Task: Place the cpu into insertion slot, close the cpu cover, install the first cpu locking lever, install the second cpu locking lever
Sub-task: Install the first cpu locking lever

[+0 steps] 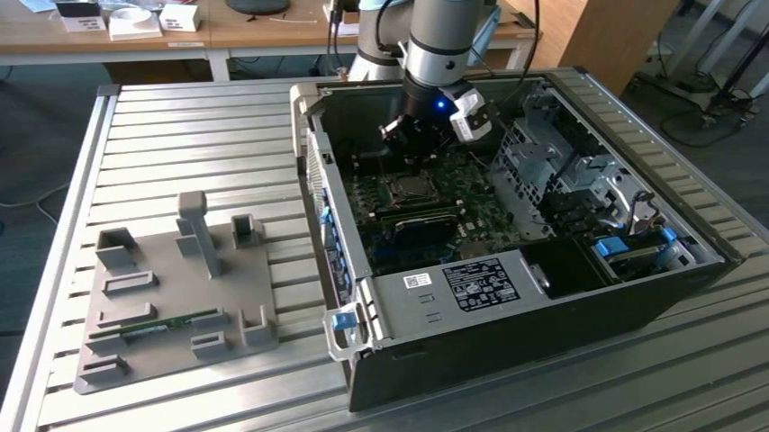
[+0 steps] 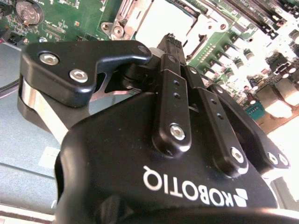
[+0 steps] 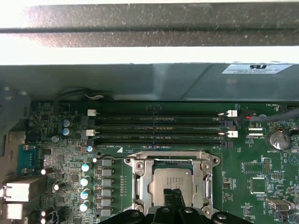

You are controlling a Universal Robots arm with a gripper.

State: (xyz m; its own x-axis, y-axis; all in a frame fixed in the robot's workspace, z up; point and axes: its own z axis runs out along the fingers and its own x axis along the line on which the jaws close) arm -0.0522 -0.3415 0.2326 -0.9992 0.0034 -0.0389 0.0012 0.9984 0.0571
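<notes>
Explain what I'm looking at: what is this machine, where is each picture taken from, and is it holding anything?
One robot arm reaches into an open computer case lying on a slatted metal table. The exterior view looks on from outside; both wrist views ride on the arm and look past its gripper at the green motherboard. The cpu sits on the board with the cpu cover lying around it. The gripper's fingers are shut over the cpu, nothing visible between them; whether they touch it I cannot tell. A grey parts holder stands at the exterior view's left.
</notes>
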